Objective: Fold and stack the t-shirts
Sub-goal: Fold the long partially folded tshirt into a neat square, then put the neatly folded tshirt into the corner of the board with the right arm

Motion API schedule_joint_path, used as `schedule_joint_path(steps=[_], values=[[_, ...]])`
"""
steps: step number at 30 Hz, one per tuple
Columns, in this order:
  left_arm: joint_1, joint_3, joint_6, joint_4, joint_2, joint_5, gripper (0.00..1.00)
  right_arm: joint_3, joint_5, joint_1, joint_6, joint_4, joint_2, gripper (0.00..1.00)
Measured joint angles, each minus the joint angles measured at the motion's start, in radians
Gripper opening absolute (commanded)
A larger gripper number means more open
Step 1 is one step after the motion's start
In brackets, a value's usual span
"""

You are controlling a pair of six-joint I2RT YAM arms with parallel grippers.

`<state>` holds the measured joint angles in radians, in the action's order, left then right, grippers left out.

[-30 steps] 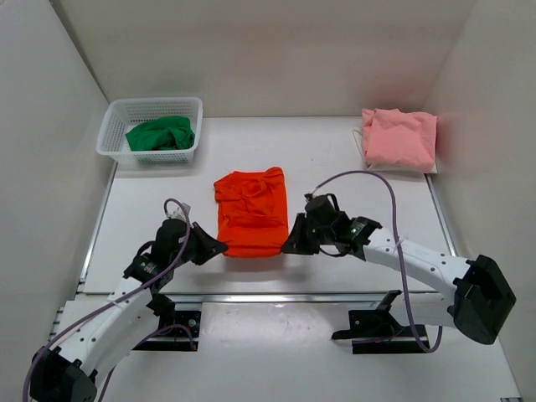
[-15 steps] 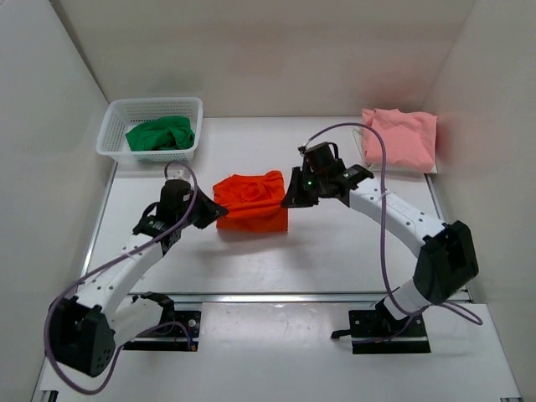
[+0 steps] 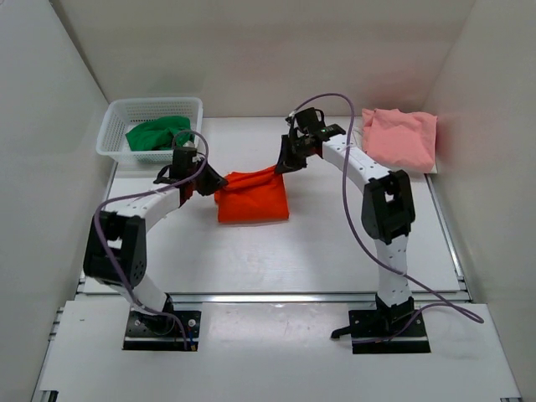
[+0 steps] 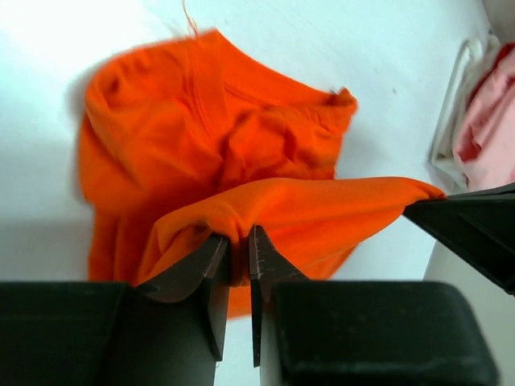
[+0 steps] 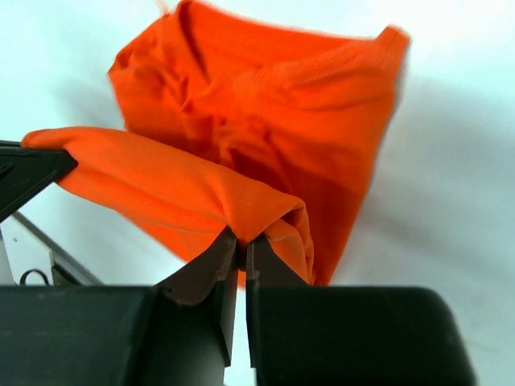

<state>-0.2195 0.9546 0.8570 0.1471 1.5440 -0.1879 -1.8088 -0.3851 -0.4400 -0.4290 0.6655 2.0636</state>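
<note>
The orange-red t-shirt (image 3: 251, 199) lies mid-table, its lifted edge stretched taut between both grippers along its far side. My left gripper (image 3: 213, 182) pinches the left end of that edge; in the left wrist view the cloth (image 4: 217, 137) bunches between the narrowly parted jaws of the gripper (image 4: 239, 249). My right gripper (image 3: 283, 163) is shut on the right end, and the fold of shirt (image 5: 265, 121) runs into its jaws (image 5: 241, 245). The pink t-shirt (image 3: 400, 138) lies folded at the far right. The green t-shirt (image 3: 159, 134) sits crumpled in the basket.
The white mesh basket (image 3: 155, 102) stands at the far left corner. White walls close in the table on the left, back and right. Both arms reach far out over the table, cables looping above them.
Both grippers carried the shirt's near edge away from the arm bases to its far side, folding it over. The shirt's outline on the table is now shorter.
</note>
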Motion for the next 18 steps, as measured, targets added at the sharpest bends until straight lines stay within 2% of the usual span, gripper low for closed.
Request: schedule_joint_path(steps=[1, 2, 3, 4, 5, 6, 7, 9, 15, 16, 17, 18], values=[[0.006, 0.02, 0.0, -0.014, 0.042, -0.003, 0.29, -0.039, -0.006, 0.008, 0.008, 0.003, 0.04, 0.06], [0.013, 0.041, -0.001, -0.026, 0.081, -0.004, 0.39, -0.091, -0.015, 0.016, 0.016, 0.006, 0.089, 0.22], [0.021, 0.06, -0.003, -0.039, 0.118, -0.004, 0.53, -0.129, -0.023, 0.025, 0.02, 0.0, 0.127, 0.3], [0.034, 0.079, 0.004, -0.059, 0.158, -0.007, 0.6, -0.163, -0.029, 0.034, 0.026, -0.01, 0.166, 0.41], [0.047, 0.092, 0.018, -0.08, 0.188, -0.013, 0.65, -0.187, -0.034, 0.045, 0.03, -0.024, 0.196, 0.47], [0.06, 0.1, 0.036, -0.106, 0.208, -0.018, 0.94, -0.197, -0.039, 0.056, 0.034, -0.048, 0.215, 0.49], [0.078, 0.1, 0.057, -0.144, 0.223, -0.023, 0.99, -0.197, -0.042, 0.067, 0.036, -0.073, 0.228, 0.53], [0.1, 0.099, 0.094, -0.201, 0.225, -0.028, 0.99, -0.19, -0.042, 0.087, 0.035, -0.113, 0.235, 0.58], [0.09, 0.163, 0.087, -0.33, 0.213, -0.107, 0.99, -0.135, -0.035, 0.121, 0.042, -0.205, 0.207, 0.59], [0.075, 0.167, 0.077, -0.359, 0.209, -0.133, 0.93, -0.084, -0.035, 0.122, 0.042, -0.222, 0.184, 0.6], [0.057, 0.169, 0.066, -0.373, 0.203, -0.156, 0.73, -0.026, -0.035, 0.122, 0.041, -0.235, 0.16, 0.6], [0.039, 0.17, 0.058, -0.38, 0.198, -0.175, 0.64, 0.026, -0.034, 0.121, 0.04, -0.245, 0.137, 0.6]])
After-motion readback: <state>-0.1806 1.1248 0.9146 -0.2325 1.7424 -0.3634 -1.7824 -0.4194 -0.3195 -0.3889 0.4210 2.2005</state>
